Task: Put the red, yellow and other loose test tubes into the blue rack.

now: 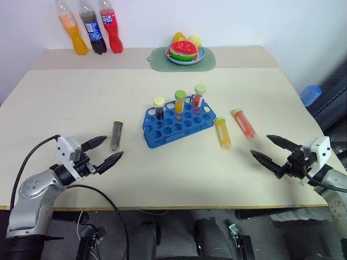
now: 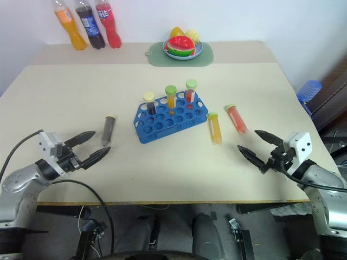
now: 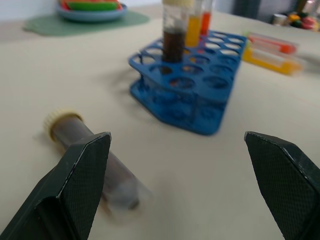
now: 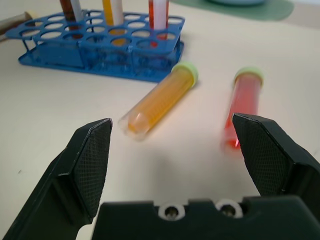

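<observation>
Left gripper (image 1: 108,151): jaws spread wide with nothing between them, hovering low over the bench (image 1: 65,103) near its front left edge, pointing toward the middle.
Right gripper (image 1: 274,150): jaws likewise gaping and empty, low over the front right of the bench, pointing inward.
Brown tube (image 1: 116,134): lying flat just beyond the left gripper, cap toward the far side, apart from the fingers.
Yellow tube (image 1: 223,132): lying flat just right of the rack, between the rack and the red tube.
Red tube (image 1: 244,122): lying flat beside the yellow one, a little further right, ahead of the right gripper.
Blue rack (image 1: 179,127): at the middle of the bench, with three capped tubes standing upright in its far row, dark, orange and red contents.
Green mat (image 1: 157,62): at the far edge, carrying a plate of toy fruit (image 1: 184,50).
Bottles (image 1: 91,27): three soft drinks standing at the far left corner.
</observation>
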`<state>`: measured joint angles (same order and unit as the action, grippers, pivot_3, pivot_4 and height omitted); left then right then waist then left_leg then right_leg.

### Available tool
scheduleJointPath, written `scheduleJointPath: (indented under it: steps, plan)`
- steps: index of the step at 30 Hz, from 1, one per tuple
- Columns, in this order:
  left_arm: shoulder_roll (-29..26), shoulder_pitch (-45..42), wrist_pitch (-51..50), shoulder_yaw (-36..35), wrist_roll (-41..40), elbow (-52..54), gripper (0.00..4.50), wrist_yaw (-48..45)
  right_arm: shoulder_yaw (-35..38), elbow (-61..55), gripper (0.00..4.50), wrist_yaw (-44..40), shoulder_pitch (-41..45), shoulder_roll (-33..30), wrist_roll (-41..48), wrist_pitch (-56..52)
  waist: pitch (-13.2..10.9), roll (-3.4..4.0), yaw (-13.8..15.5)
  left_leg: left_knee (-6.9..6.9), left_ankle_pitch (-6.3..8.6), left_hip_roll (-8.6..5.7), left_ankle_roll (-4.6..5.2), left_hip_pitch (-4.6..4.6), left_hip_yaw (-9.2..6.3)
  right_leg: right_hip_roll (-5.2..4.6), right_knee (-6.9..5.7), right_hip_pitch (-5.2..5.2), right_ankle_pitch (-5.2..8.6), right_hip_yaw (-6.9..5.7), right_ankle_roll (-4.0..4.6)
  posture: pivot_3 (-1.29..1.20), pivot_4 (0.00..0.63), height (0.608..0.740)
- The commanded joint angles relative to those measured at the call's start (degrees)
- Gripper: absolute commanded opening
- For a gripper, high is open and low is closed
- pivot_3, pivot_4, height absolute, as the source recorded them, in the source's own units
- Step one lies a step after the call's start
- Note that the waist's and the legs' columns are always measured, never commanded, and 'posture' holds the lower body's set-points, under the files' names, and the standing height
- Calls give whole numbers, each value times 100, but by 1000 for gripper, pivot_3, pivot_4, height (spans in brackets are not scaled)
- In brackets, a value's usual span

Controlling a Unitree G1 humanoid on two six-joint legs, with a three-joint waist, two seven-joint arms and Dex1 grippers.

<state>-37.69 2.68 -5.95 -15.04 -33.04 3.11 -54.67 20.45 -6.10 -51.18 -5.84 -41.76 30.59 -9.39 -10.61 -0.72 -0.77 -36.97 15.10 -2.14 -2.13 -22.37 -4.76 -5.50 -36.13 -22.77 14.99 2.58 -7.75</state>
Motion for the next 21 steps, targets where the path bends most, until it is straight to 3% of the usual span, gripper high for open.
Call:
scheduleJointPath:
  steps: [1, 10, 14, 19, 21]
  plan:
    - [-75, -39, -1, -151, 20, 162, 4430, -30, 213, -142, 4237, -35, 47, -86, 24, 29, 0, 0, 1, 0, 0, 0, 0, 0, 0, 0, 0, 0, 0, 0, 0, 0, 150, 740]
    - [75, -180, -159, -60, -97, 360, 4430, -20, 129, -103, 4237, -44, 228, -67, -46, -23, 0, 0, 1, 0, 0, 0, 0, 0, -2, -1, 0, 0, 0, 0, 0, 0, 150, 740]
    - [156, -309, -124, 96, -5, 503, 4430, -30, 39, -18, 4237, 94, 704, -90, -46, -233, 0, 0, 0, -1, 0, 0, 0, 0, -3, -1, 0, 0, 0, 0, -1, 0, 150, 740]
    - [303, -521, -149, 357, 83, 643, 4430, 19, -315, 138, 4237, 624, 1685, -413, -327, -1266, -3, 6, -2, 0, 0, -1, 0, 0, -4, -2, -1, -4, -1, 2, -1, 0, 150, 740]
    - [352, -594, -179, 476, 83, 714, 4430, 3, -756, 459, 4237, 792, 2534, -722, -355, -2536, -5, 9, -17, 1, 0, -1, 0, -3, -3, -1, 0, -6, 0, 1, 0, 0, 150, 740]
